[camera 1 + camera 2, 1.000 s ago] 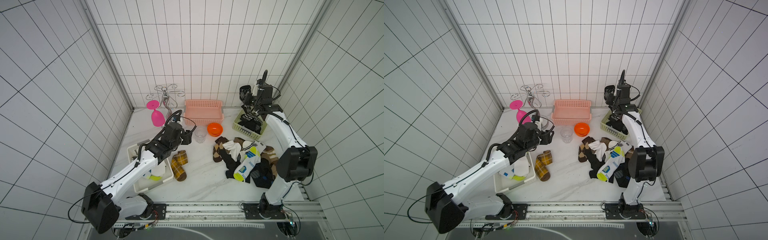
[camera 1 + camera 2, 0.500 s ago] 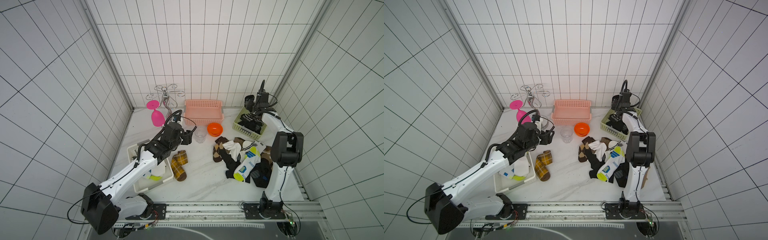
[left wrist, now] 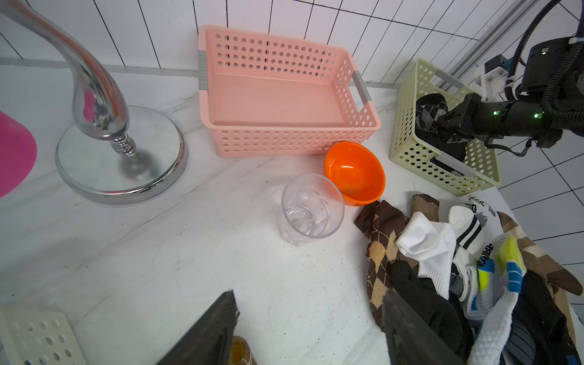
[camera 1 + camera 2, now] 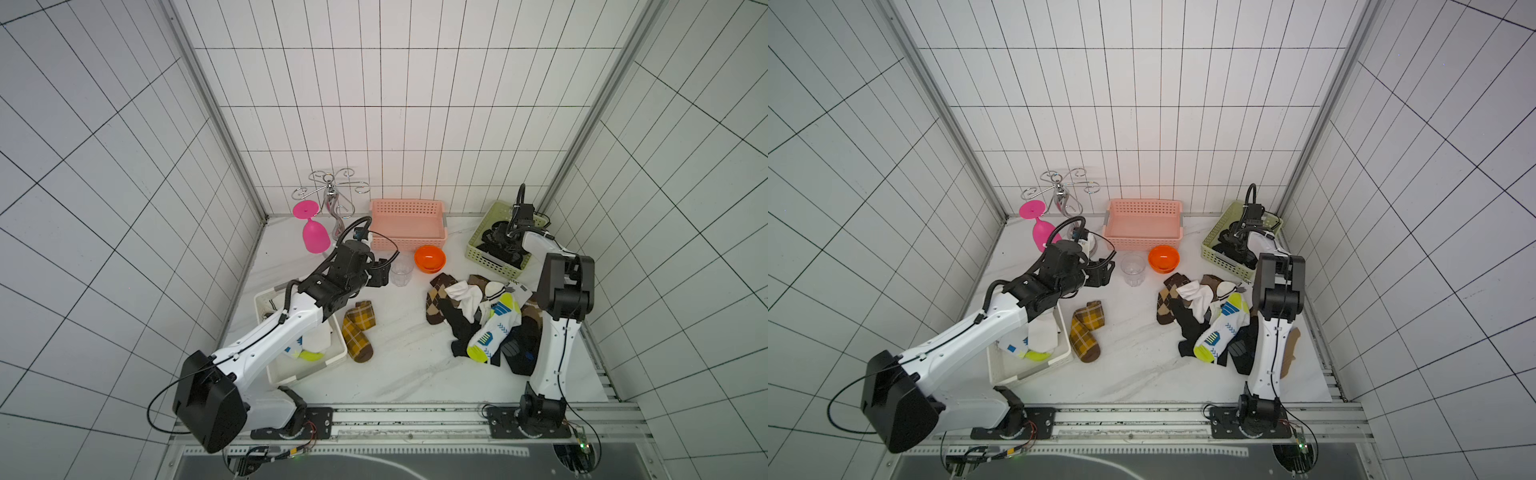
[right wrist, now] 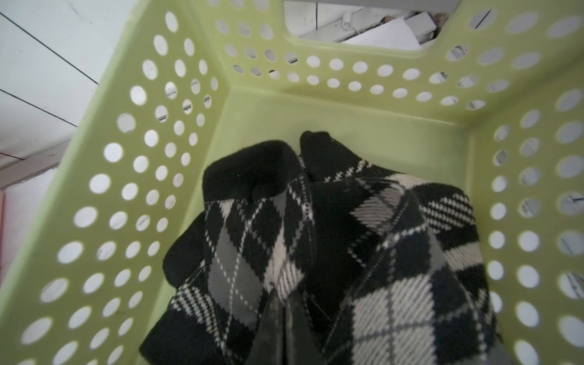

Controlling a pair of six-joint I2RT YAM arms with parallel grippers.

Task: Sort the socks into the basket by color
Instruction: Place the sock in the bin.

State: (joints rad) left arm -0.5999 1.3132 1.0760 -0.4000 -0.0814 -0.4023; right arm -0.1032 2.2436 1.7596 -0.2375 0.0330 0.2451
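While wide apart and empty, left gripper over marble table; right gripper tight on knitted black argyle sock.

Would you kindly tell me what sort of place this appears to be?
Probably a robot test booth: white tiled walls enclose it, the left arm and right arm stand on a front rail, and socks lie as props.
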